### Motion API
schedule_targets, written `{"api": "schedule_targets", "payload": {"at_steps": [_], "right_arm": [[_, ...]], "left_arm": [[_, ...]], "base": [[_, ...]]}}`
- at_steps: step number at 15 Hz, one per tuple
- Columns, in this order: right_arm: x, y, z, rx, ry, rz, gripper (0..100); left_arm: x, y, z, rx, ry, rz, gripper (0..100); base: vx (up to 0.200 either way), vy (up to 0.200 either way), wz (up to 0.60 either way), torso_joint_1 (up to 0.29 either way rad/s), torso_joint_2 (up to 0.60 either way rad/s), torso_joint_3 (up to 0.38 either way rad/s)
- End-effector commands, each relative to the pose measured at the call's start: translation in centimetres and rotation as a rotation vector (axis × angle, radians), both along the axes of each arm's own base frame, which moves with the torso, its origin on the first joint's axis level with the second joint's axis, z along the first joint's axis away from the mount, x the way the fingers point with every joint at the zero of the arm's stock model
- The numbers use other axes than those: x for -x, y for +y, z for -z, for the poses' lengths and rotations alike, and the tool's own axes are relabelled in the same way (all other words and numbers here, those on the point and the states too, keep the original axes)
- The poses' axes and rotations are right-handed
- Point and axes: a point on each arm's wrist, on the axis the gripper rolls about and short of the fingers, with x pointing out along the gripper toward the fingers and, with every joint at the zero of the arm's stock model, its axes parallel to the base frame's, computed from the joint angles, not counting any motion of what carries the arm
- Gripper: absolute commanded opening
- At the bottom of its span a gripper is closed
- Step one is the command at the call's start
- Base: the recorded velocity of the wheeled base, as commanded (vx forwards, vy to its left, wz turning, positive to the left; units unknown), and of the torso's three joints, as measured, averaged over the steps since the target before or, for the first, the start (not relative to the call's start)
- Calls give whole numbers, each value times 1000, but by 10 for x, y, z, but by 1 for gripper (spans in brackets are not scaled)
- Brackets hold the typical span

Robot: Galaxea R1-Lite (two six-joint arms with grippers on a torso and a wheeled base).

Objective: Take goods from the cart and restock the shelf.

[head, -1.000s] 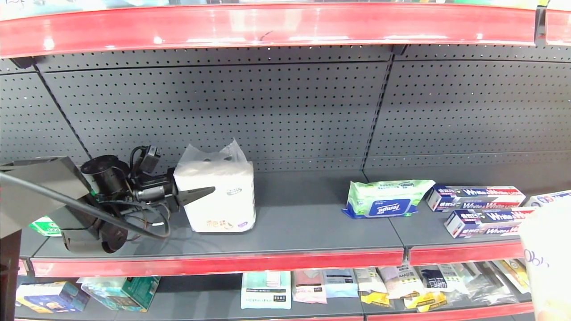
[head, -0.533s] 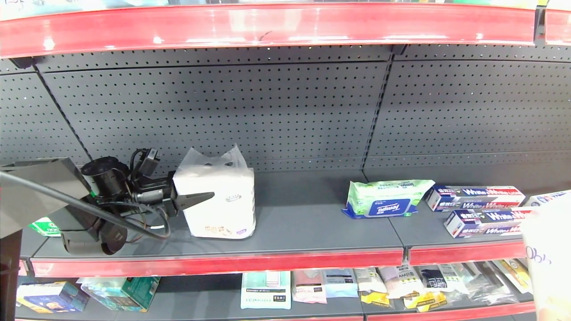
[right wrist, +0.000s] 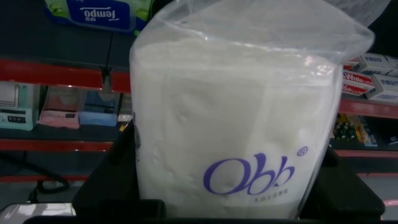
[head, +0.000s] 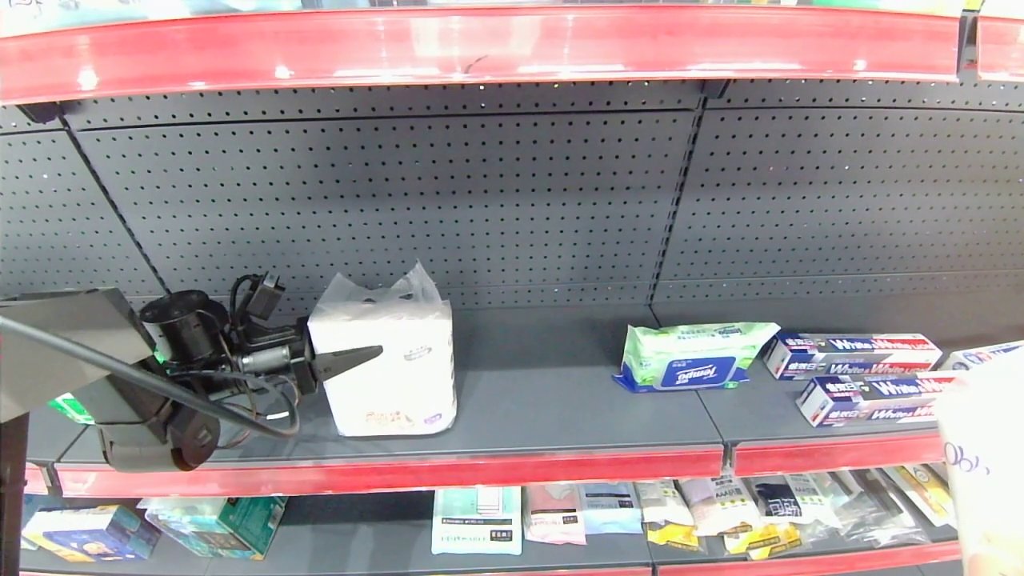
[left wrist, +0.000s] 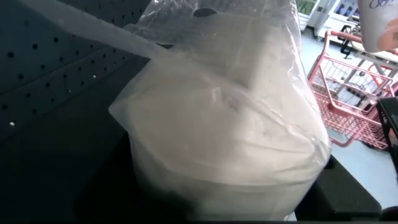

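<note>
A white tissue pack (head: pixel 400 352) in clear plastic stands on the left part of the grey shelf (head: pixel 544 400). My left gripper (head: pixel 364 356) is shut on this pack from the left, with one dark finger (head: pixel 344 360) across its front. The same pack (left wrist: pixel 230 130) bulges between the jaws in the left wrist view. A second white pack (right wrist: pixel 236 124) with blue lettering sits in my right gripper (right wrist: pixel 230 199), held in front of the shelving. That second pack (head: pixel 984 464) also appears at the lower right of the head view.
A green and blue wipes pack (head: pixel 692 356) and toothpaste boxes (head: pixel 852 352) lie on the right of the shelf, with bare shelf between them and the tissue pack. A red-edged shelf (head: pixel 480 40) overhangs above. Small goods (head: pixel 560 512) fill the lower shelf. The red cart (left wrist: pixel 348 93) stands behind.
My left gripper and its tissue pack have sunk slightly and come a little toward the shelf's front edge. The right pack has barely moved.
</note>
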Motion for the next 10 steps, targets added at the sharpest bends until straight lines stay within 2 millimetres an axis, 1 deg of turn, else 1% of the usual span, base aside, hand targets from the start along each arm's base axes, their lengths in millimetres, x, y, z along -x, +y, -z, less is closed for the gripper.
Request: {"api": "schedule_targets", "payload": {"at_steps": [1,4,10], "right_arm": [[0,0,0,1,0,0,0],[0,0,-2,7,-4,-2,0],[0,0,-1,7,-2,-2,0]], "left_arm": [[4,0,-2,1,6,-1,0],[9,3,-5,-1,5,5,0],[10,6,-6,-1,5,26,0]], "base": [[0,0,0,0,0,0],[0,0,0,0,0,0],[0,0,0,0,0,0]]}}
